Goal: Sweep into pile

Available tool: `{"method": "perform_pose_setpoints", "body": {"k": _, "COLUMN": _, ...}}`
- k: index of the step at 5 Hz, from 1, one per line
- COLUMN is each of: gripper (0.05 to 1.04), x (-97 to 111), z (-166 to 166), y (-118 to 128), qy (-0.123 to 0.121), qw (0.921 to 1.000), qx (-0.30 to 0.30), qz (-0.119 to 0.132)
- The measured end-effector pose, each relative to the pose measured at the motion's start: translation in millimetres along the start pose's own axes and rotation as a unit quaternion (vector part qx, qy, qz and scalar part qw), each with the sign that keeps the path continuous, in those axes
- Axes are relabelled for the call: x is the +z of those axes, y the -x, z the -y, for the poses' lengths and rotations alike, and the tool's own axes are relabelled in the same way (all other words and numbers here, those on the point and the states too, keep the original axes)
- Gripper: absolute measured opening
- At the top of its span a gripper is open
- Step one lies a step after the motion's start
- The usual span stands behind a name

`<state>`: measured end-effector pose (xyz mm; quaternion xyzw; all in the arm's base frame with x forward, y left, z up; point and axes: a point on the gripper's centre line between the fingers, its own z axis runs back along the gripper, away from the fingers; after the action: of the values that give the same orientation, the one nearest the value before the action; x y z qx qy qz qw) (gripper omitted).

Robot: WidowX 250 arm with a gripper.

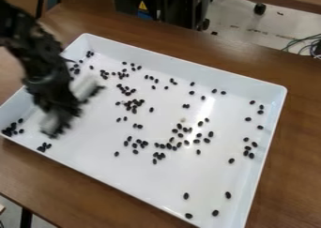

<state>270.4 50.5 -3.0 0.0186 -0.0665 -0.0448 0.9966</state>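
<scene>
At the left corner of a white tray (147, 184) on a wooden counter (87, 185), a knot of black beans (10, 130) lies close to the wall, with a smaller bunch (44, 147) nearby along the near side. Both call for the brush's end to be worked in beside the wall, then drawn out gently. Just to the right, the black robot arm (34, 58) hangs over the tray, its tool (61, 102) apparently closed on a pale, dark-bristled brush (49, 121) set slantwise across the tray's left part. The step in hand looks to be sweeping the beans together. The bristles should meet the tray floor evenly along their length, broad side square to the stroke; tilted, they could let beans slip beneath.

Toward the middle, a loose cluster (133, 105) and a longer scatter (160, 145) offer a sensible gathering point. Slow, overlapping strokes with light pressure would suit the beans, which may roll or skip if struck hard. Farther right, stragglers near the wall (249, 152) would be best brought inward from the wall side. Beans lie spread over much of the tray, and no single pile has formed.
</scene>
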Motion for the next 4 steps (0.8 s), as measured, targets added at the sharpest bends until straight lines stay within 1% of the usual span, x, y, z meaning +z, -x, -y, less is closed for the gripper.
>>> {"method": "perform_pose_setpoints", "body": {"k": 1, "gripper": 0.357, "x": 3.6, "z": 50.1, "y": -3.9, "qy": 0.032, "qw": 0.9992, "qx": 0.000, "qz": -0.022}}
{"method": "perform_pose_setpoints", "body": {"k": 2, "gripper": 0.357, "x": 9.2, "z": 96.6, "y": -12.8, "qy": 0.067, "qw": 0.9975, "qx": 0.000, "qz": -0.024}}
{"method": "perform_pose_setpoints", "body": {"k": 3, "gripper": 0.357, "x": 6.6, "z": 143.7, "y": -22.2, "qy": 0.088, "qw": 0.9955, "qx": -0.022, "qz": -0.028}}
{"method": "perform_pose_setpoints", "body": {"k": 4, "gripper": 0.357, "x": 10.1, "z": 190.9, "y": -27.8, "qy": 0.093, "qw": 0.9938, "qx": -0.054, "qz": -0.028}}
